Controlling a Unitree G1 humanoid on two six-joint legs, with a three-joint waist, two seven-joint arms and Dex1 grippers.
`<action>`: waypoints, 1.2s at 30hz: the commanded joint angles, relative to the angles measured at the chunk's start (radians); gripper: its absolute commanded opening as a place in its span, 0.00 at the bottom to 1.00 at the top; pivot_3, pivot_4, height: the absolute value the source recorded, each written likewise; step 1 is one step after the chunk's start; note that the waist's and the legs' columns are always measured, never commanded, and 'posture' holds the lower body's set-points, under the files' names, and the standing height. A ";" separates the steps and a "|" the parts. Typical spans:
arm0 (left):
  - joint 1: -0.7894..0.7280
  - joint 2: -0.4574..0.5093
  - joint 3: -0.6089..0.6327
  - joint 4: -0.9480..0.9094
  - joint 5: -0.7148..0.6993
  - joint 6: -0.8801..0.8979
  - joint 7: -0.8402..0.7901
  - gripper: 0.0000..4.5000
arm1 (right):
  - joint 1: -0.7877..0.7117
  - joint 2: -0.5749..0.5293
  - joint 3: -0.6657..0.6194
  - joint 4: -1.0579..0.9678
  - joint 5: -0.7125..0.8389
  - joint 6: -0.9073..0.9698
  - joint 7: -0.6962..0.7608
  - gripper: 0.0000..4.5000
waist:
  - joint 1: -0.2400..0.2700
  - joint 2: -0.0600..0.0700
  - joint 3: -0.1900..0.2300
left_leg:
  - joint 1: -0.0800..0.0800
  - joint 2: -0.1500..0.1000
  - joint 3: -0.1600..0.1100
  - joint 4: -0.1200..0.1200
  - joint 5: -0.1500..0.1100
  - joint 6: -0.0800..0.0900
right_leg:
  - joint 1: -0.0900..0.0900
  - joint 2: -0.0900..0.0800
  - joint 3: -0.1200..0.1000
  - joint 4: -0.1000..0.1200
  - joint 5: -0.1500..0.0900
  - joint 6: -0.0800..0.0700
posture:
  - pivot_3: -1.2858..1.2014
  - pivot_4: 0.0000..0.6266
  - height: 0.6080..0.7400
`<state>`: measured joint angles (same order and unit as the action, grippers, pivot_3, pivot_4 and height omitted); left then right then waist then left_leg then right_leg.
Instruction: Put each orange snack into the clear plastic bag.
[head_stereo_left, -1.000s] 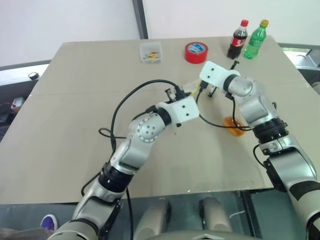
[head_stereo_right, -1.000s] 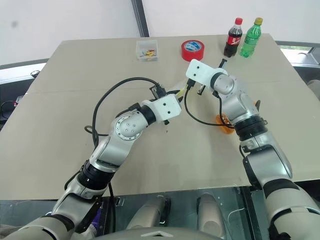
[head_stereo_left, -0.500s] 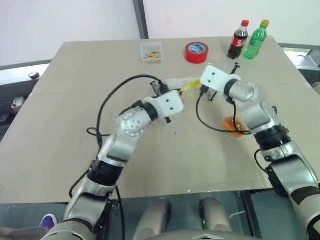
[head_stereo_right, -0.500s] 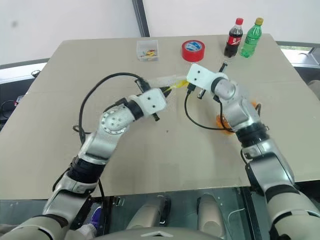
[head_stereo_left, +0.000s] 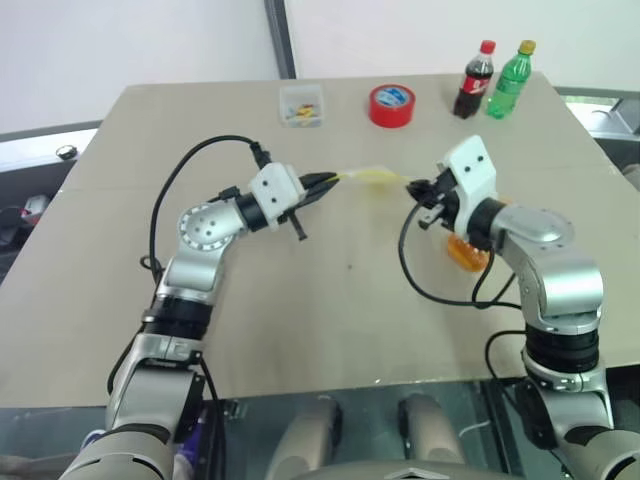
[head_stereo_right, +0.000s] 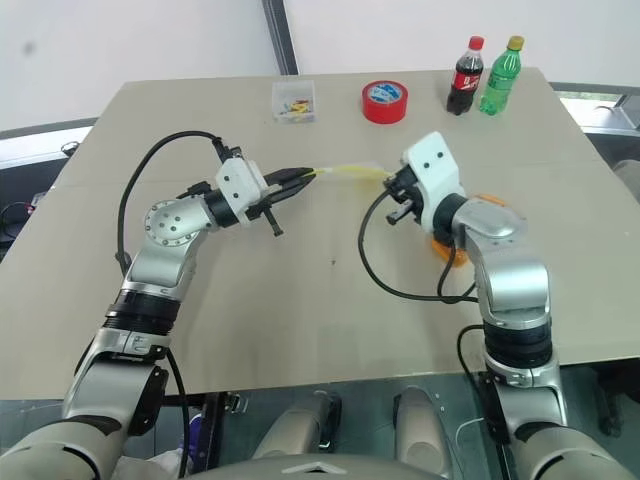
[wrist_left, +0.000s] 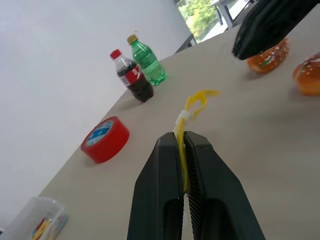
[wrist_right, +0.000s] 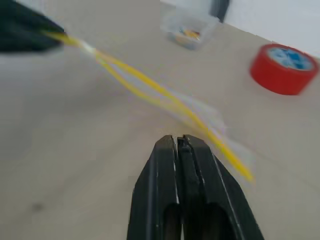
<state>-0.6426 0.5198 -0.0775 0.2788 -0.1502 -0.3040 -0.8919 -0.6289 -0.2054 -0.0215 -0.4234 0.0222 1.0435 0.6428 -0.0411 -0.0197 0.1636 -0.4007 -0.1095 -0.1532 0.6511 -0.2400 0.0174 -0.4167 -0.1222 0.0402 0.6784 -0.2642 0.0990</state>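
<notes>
The left gripper (wrist_left: 182, 142) has its two black fingers closed on the yellow sealing strip of the crinkly transparent zip bag (head_stereo_left: 372, 177), pinching the strip at one end. From that pinch the bag runs out sideways above the beige tabletop (head_stereo_left: 330, 300), toward the right gripper (head_stereo_right: 392, 187).

The right gripper's fingers are pressed together with nothing visible between them. In the right wrist view the yellow strip passes in front of the fingertips without entering them, so this gripper holds nothing. In the head views its tips lie just beside the bag's free end; contact cannot be confirmed.

Judgement: one end is pinched to keep the bag lifted and presented, so the other gripper can take the opposite lip and spread the mouth. With one hold only, the mouth looks collapsed flat.

The two small oval, glossy orange snacks (wrist_left: 267, 56) lie on the table beyond and beside the right forearm, near each other, outside the bag. In the head views the forearm covers most of one; much of the other shows.

Hard to make out:
- The clear film is nearly invisible against the table; only the yellow strip traces it.
- Whether the zip is open or sealed cannot be told.
- The bag's lower edge and any print are blurred.
</notes>
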 joint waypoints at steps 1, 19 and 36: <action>0.013 0.006 0.036 -0.040 -0.061 -0.024 -0.039 0.00 | -0.045 0.063 -0.025 -0.005 0.068 0.049 -0.064 0.01 | -0.001 0.000 0.000 | 0.000 0.000 0.000 0.000 0.000 0.000 | 0.000 0.000 0.000 0.000 0.000 0.000 | 0.52 0.24 1.00; 0.183 0.046 0.027 -0.214 -0.124 -0.025 -0.180 0.00 | -0.026 0.195 0.002 0.270 0.141 -0.100 -0.278 0.01 | -0.003 0.001 0.000 | 0.001 0.000 0.000 -0.001 0.000 0.000 | -0.001 0.000 0.001 0.000 0.000 0.000 | 0.52 0.24 1.00; 0.214 0.044 0.050 -0.128 -0.154 -0.056 -0.269 0.00 | -0.062 -0.200 0.561 0.673 -0.558 -1.159 -0.342 0.52 | -0.019 0.001 0.000 | 0.002 0.003 0.004 -0.001 0.000 0.000 | 0.000 0.003 0.002 0.000 0.001 -0.001 | 0.52 0.24 1.00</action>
<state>-0.4311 0.5634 -0.0515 0.1701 -0.2969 -0.3530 -1.1837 -0.6823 -0.3949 0.5534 0.2574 -0.5076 -0.0851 0.3228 -0.0603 -0.0190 0.1633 -0.3985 -0.1062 -0.1494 0.6500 -0.2399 0.0172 -0.4172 -0.1190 0.0425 0.6778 -0.2634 0.0979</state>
